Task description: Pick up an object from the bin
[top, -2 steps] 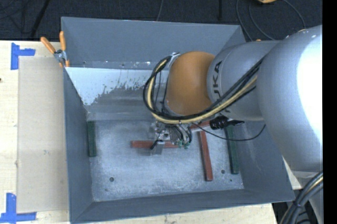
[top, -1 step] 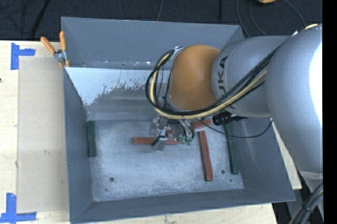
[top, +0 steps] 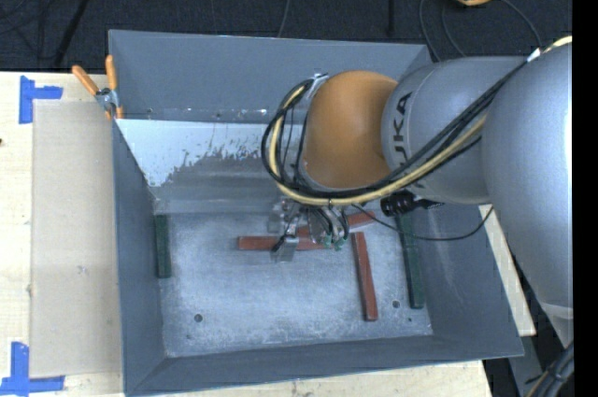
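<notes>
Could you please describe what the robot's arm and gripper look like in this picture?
The arm is made of thick, rounded silver-grey links, with black KUKA lettering partly visible on one. A smooth orange dome cover sits at the wrist, looped by black and yellow cables. The gripper below is a small grey metal assembly.

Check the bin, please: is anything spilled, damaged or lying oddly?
Nothing stands out. The left green stick, right green stick, horizontal brown stick and other brown stick all lie flat on the bin floor. The end effector is over the horizontal one.
</notes>
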You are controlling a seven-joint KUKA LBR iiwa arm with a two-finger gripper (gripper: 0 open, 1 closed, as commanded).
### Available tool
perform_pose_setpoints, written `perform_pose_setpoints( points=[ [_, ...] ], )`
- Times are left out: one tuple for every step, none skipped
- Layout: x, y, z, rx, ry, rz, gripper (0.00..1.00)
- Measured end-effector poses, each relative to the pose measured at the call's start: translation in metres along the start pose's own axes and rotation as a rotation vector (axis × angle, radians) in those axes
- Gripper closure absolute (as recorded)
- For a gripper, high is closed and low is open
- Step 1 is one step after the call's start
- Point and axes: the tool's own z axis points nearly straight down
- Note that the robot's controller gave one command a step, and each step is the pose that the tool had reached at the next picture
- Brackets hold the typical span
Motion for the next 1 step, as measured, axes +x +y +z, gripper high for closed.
perform_pose_setpoints(
  points=[
    [-0.0003,-0.0001,-0.0128,0.000,-0.001,0.000,1.00]
  ],
)
